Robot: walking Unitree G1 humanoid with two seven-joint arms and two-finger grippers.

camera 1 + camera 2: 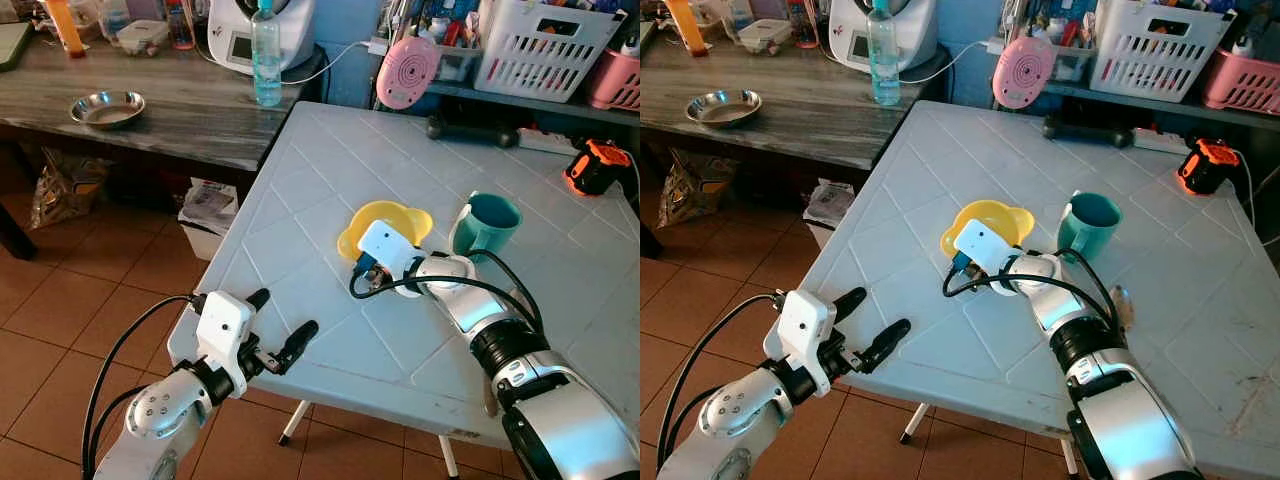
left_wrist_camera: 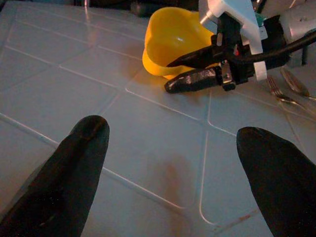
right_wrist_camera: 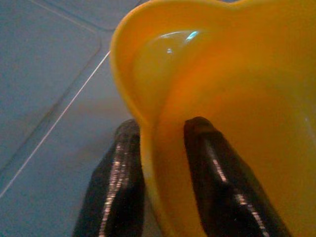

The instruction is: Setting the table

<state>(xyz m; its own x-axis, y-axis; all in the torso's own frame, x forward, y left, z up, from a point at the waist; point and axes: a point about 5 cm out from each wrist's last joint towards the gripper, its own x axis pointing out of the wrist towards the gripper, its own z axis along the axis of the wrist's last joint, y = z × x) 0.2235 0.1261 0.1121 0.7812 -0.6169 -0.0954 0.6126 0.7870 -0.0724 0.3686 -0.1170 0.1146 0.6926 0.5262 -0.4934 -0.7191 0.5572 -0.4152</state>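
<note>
Two pincers: right pincer (image 3: 163, 177) clamps the yellow bowl's (image 1: 385, 222) rim, left pincer (image 1: 282, 328) spread wide.

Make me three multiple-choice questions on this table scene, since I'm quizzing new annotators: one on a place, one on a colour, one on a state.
1. Where does the mug stand?
A. On the white table, beside the yellow bowl
B. On the wooden counter
C. On the floor

2. What colour is the mug?
A. Red
B. Teal
C. Black

3. How does the right claw stand to the bowl?
A. Hovers well above it
B. Rests inside the mug
C. Grips its rim, one finger inside and one outside

Answers:
1 A, the head views show it on the table next to the bowl.
2 B, it is teal inside and out.
3 C, the right wrist view shows the yellow wall between the two fingers.
</note>
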